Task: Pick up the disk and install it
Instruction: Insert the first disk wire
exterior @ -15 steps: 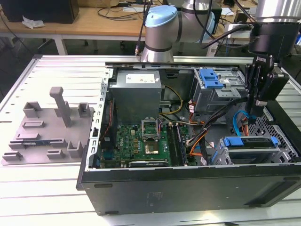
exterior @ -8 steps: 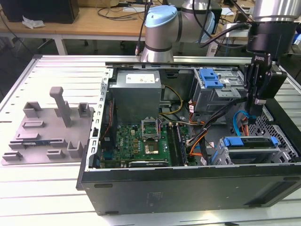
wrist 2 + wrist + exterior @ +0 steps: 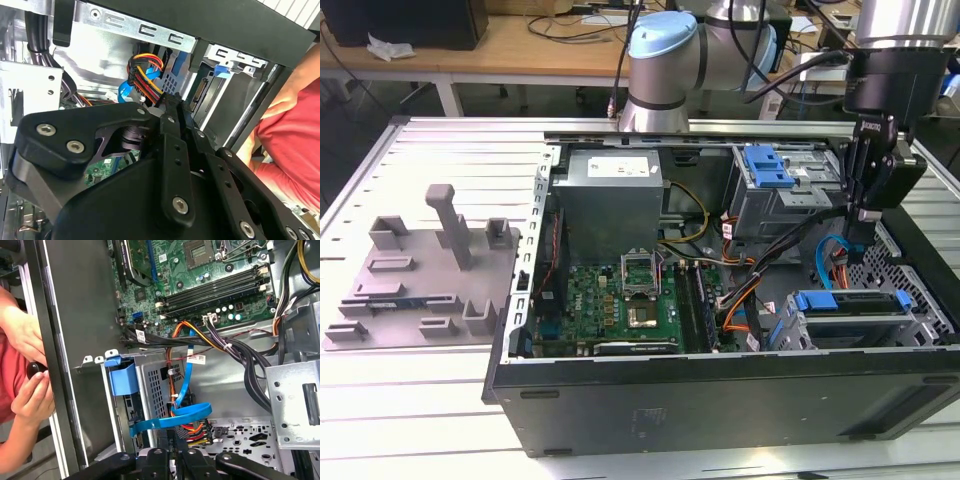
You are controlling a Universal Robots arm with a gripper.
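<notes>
**Blue-framed disk [image 3: 845, 300] in the cage [image 3: 930, 318], gripper [image 3: 858, 235] closed above it**

Blue plastic marks the disk. Its frame edge faces upward from a slot of the cage, and it looks pushed fully home, level with the cage top. That fit suggests the install is done or nearly so.

The gripper hangs close above the cage, on the side where the cables come in. Its fingers are drawn together with nothing visible between them. That is a sensible pose for a gripper with no load, and narrow enough to pass among the wiring.

A blue cable [image 3: 185, 415] and a bundle of orange and yellow leads [image 3: 197, 429] loop beside the cage, toward the disk's connector end, probably so that they can reach it.

The grey holder [image 3: 420, 270] lies well apart from the cage, outside the case [image 3: 720, 395]. A person's hand [image 3: 30, 395] rests just beyond the case wall next to the cage, holding a small dark thing.
</notes>
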